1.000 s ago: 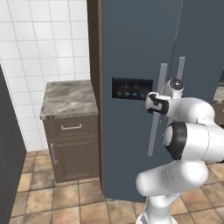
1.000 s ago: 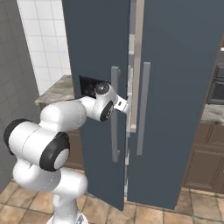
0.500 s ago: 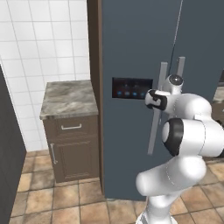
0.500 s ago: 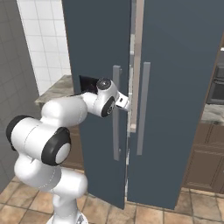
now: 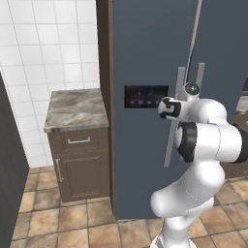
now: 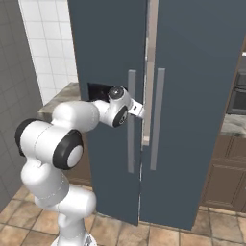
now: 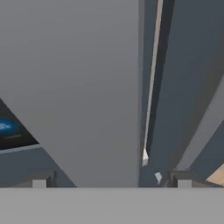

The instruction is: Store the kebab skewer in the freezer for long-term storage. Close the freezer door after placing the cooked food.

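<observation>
Slate-blue freezer door nearly shut, thin pale gap beside plain door. Hand spread wide, empty, at door's handle. Kebab skewer unseen, probably already inside freezer. Left: final push to close.

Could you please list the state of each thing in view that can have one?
freezer door: slightly ajar, a narrow gap at its handle edge.
plain door: looks shut.
tool: open, holding nothing, at the freezer door's handle.
cabinet drawer: shut.
cabinet door: shut.
dispenser panel: small lights glowing.
</observation>
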